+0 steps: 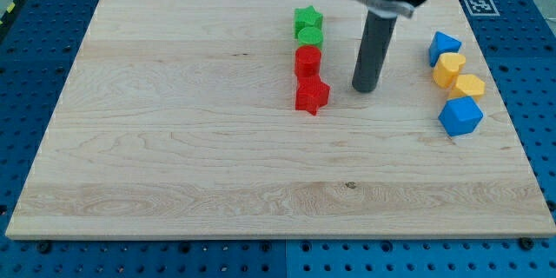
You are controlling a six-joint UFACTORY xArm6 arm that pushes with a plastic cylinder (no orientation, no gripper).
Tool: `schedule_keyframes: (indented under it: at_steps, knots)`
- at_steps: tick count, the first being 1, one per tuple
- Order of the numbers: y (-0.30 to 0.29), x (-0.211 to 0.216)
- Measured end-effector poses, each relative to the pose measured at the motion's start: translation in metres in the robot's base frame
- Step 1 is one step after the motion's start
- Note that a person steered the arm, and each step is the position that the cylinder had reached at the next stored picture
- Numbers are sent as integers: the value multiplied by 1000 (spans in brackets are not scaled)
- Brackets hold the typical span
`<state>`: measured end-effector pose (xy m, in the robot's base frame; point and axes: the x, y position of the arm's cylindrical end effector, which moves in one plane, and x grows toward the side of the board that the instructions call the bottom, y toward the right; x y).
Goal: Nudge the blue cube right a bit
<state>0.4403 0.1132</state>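
The blue cube (460,115) sits near the board's right edge, at the bottom of a column of blocks. Above it lie a yellow block (468,86), another yellow block (448,68) and a second blue block (442,47). My tip (364,89) rests on the board at the view's upper middle, well to the left of the blue cube and slightly above its level. It touches no block. The red star (312,95) lies just left of the tip.
A column of blocks stands left of the tip: a green star (307,19), a green cylinder (309,36), a red cylinder (307,59) and the red star. The wooden board (174,139) lies on a blue perforated table.
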Motion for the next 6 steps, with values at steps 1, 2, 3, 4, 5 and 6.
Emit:
schedule_keyframes:
  at_steps: [1,2,3,4,5,6]
  knots:
    - [0,18]
    - [5,18]
    - [28,24]
    - [45,33]
    - [57,34]
    - [68,34]
